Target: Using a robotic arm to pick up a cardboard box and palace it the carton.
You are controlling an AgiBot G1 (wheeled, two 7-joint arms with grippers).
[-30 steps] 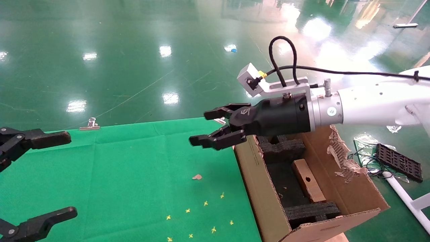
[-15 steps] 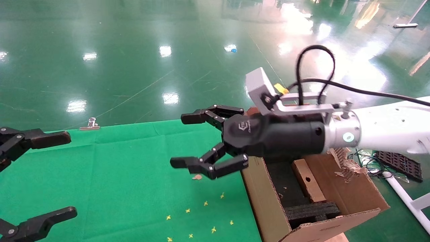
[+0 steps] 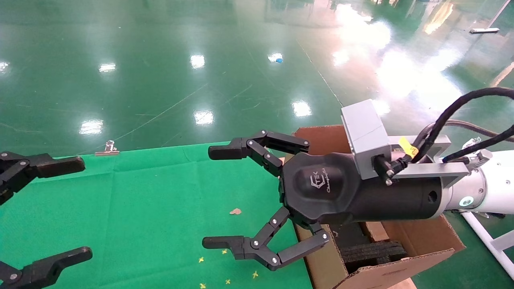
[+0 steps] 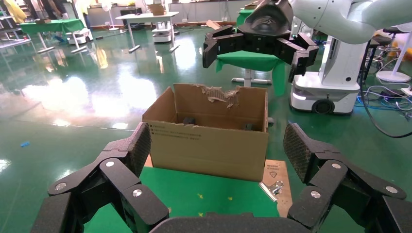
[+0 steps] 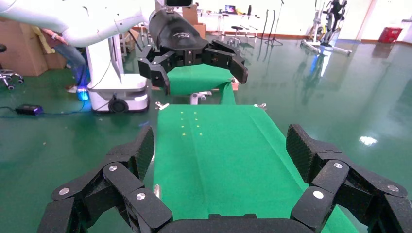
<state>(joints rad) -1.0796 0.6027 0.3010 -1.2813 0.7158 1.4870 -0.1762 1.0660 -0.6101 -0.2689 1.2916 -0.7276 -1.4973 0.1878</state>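
Two grippers: your right gripper (image 3: 241,196) hangs spread wide and empty, beside the carton (image 3: 401,265); left gripper (image 3: 60,208) parked, fingers apart, empty.
Cardboard box: you see only a corner (image 3: 375,230) in the carton, under the robotic arm (image 3: 494,186).

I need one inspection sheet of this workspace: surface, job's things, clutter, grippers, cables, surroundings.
Surface: green cloth on the table, with small yellow marks.
Job's things: carton stands past the cloth's right edge, one flap torn, black foam inside; the cardboard box is only a sliver behind the arm.
Clutter: a cardboard scrap; a metal clip at the cloth's far edge.
Grippers: right gripper open, empty, above the cloth beside the carton; left gripper open, empty, at the left edge.
Cables: black cable on the right wrist.
Surroundings: glossy green floor.
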